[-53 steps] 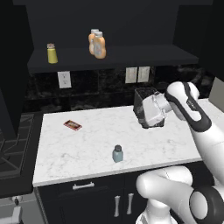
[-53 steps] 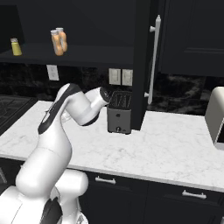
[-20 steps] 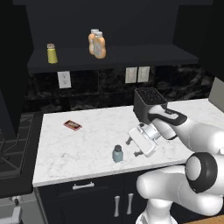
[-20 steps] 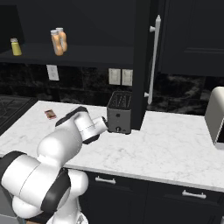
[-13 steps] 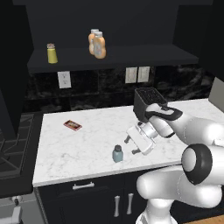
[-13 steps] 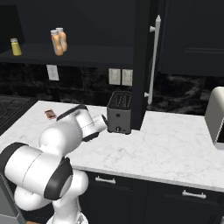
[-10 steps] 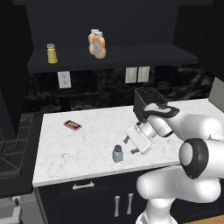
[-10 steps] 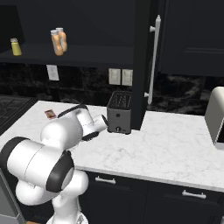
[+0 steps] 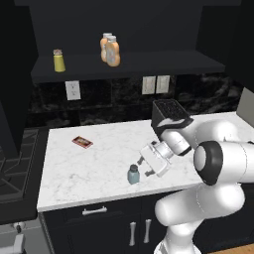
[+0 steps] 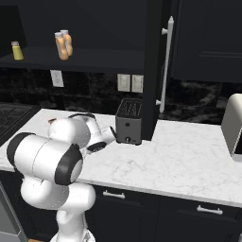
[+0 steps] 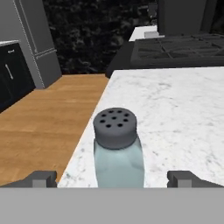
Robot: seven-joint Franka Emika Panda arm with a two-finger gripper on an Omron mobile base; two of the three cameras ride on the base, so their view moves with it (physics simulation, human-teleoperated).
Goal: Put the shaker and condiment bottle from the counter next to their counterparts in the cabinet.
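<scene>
Marble counter: white, grey-veined; bore the shaker near its front edge.
Shaker: pale blue-grey, grey perforated cap; stood upright at 8 o'clock from the gripper, centred ahead of the tips.
Gripper: fingers spread wide, holding nothing.
Cabinet: yellow shaker at 9 o'clock of two orange bottles.
Handling advice: advance level, close on the glass body below the cap, lift straight.

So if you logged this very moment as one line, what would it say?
phase: approach | gripper: open, short of shaker | shaker: upright on counter
</scene>
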